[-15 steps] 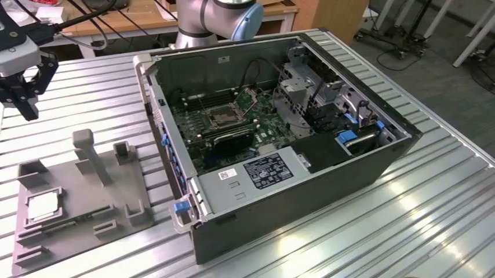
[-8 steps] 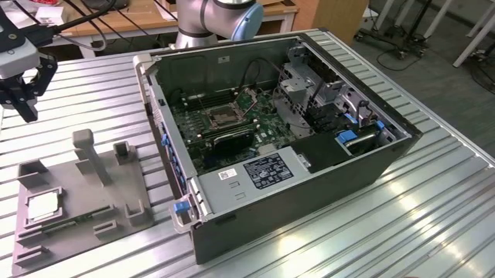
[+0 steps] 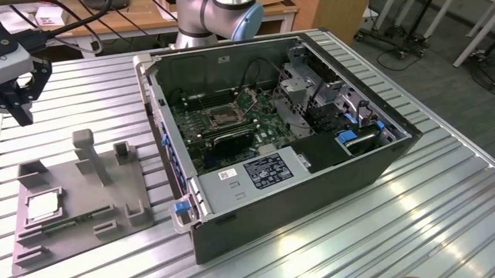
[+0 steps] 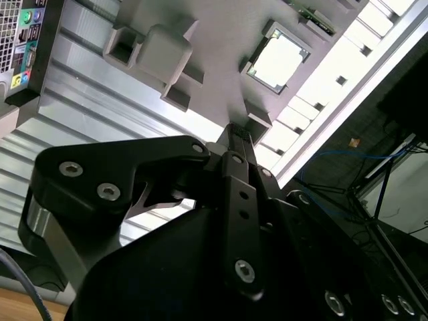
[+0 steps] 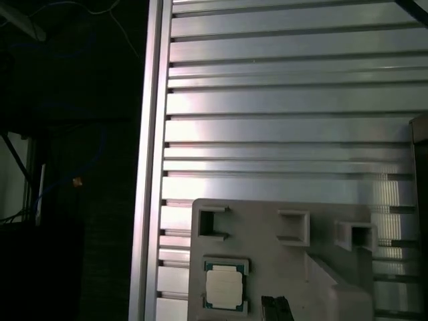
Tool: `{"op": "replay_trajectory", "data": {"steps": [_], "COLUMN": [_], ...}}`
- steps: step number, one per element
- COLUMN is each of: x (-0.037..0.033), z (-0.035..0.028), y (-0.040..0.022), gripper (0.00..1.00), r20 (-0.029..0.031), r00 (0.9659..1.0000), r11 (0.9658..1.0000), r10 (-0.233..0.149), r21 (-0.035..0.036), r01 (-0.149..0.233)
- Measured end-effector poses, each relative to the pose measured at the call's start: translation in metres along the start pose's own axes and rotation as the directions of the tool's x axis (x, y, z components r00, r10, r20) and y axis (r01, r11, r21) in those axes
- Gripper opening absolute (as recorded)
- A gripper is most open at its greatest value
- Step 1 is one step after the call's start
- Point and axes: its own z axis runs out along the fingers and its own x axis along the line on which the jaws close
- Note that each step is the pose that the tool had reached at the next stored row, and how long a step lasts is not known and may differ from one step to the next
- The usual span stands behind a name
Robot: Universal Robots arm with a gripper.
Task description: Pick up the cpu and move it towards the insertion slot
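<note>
The gripper (image 3: pixel 17 110) is held above the table (image 3: pixel 410 226) at the exterior view's left; whether it is apart or together cannot be told. The cpu (image 3: pixel 43 205), square and flat, is seen resting in a recess of the grey tray (image 3: pixel 85 197), below the gripper and not yet picked up. The insertion slot (image 3: pixel 220 119) is found well apart, to the exterior view's right, inside the open computer case (image 3: pixel 309 185).

1 cpu (image 3: pixel 43 207), 1 gray tray (image 3: pixel 85 194), 1 pc case (image 3: pixel 309 191) w/ 1 insertion slot (image 3: pixel 224 117).
</note>
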Motion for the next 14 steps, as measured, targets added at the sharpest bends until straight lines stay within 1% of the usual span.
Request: {"op": "replay_trajectory", "data": {"steps": [4,10,14], "x": [0.0035,0.0085,0.0092], "z": [0.0036,0.0085,0.0092], "y": [-0.0022,-0.0092,-0.0098], "gripper": [0.11,0.11,0.11], "r20": [0.0,0.0,-0.0001], "r00": [1.0,1.0,1.0], "r11": [1.0,1.0,1.0], "r10": [0.0,0.0,0.0], "r21": [0.0001,0.0002,0.0002], "r01": [0.0,0.0,0.0]}}
